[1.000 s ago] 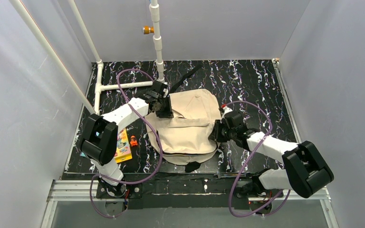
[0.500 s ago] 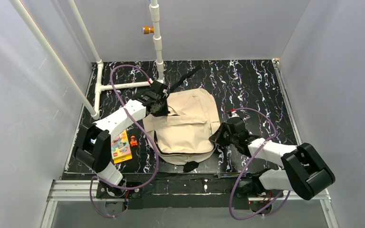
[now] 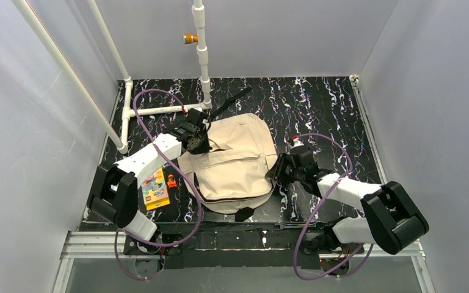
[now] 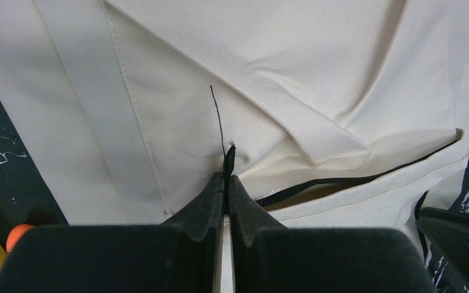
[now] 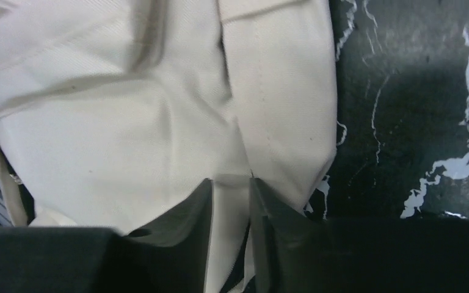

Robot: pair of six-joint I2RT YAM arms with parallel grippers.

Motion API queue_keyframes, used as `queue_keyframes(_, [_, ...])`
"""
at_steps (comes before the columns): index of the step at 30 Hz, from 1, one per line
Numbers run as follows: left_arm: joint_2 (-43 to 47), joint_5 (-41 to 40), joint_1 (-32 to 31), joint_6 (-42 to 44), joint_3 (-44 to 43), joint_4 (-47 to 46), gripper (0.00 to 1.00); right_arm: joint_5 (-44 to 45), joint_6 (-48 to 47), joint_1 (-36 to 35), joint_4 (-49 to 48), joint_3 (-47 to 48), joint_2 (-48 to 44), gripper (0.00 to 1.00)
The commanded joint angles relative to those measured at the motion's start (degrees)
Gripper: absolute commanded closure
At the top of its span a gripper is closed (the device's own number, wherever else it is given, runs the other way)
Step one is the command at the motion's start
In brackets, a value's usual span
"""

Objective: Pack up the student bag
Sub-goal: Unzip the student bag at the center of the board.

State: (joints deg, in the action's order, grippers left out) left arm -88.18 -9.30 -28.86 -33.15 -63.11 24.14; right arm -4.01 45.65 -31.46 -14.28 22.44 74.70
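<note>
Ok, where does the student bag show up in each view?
Top external: the student bag lies at centre frame.
Left wrist: the student bag fills most of the frame, and the left gripper pinches its zip pull at bottom centre.
Right wrist: the student bag fills the left and centre.
Shared landmark: the black, white-veined tabletop beside the bag in all three.

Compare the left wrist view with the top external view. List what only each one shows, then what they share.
Only left wrist: the left hand is pinched shut on a black zip pull of the student bag. A loose thread runs above it, and the zip is partly open.
Only top external: the white pipe frame and both whole arms, with the right hand at the bag's right edge.
Both: the bag, the left hand, the marbled table, the orange toy and the yellow book; the wrist view shows only slivers of these last two.
</note>
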Motion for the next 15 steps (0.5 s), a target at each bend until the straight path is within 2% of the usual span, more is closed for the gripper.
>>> queue_keyframes(1, [3.5, -0.3, 1.8, 1.7, 1.8, 1.4, 1.00, 0.0, -18.2, 0.5, 12.8, 7.9, -5.0, 0.51])
queue_keyframes(4, [4.1, 2.7, 1.8, 1.7, 2.0, 0.0, 1.00, -2.0, -23.5, 0.5, 14.1, 12.9, -5.0, 0.22])
queue_keyframes(5, [4.2, 3.6, 1.8, 1.7, 1.8, -0.2, 1.00, -2.3, -25.2, 0.5, 14.1, 14.5, -3.6, 0.15])
queue_keyframes(6, [4.3, 4.3, 1.9, 1.6, 1.8, -0.3, 1.00, -2.4, -27.5, 0.5, 14.2, 16.6, -1.3, 0.13])
queue_keyframes(9, [4.3, 5.3, 1.8, 1.3, 1.9, -0.9, 1.00, -5.1, -31.6, 0.6, 17.5, 23.7, 6.6, 0.13])
queue_keyframes(13, [3.2, 7.5, 1.9, 1.3, 1.7, -1.4, 1.00, -10.4, -26.2, 0.6, 7.1, 23.6, 11.9, 0.22])
queue_keyframes(15, [2.8, 8.2, 1.9, 1.6, 1.5, -1.4, 1.00, -9.7, -24.0, 0.8, 4.0, 23.1, 14.1, 0.32])
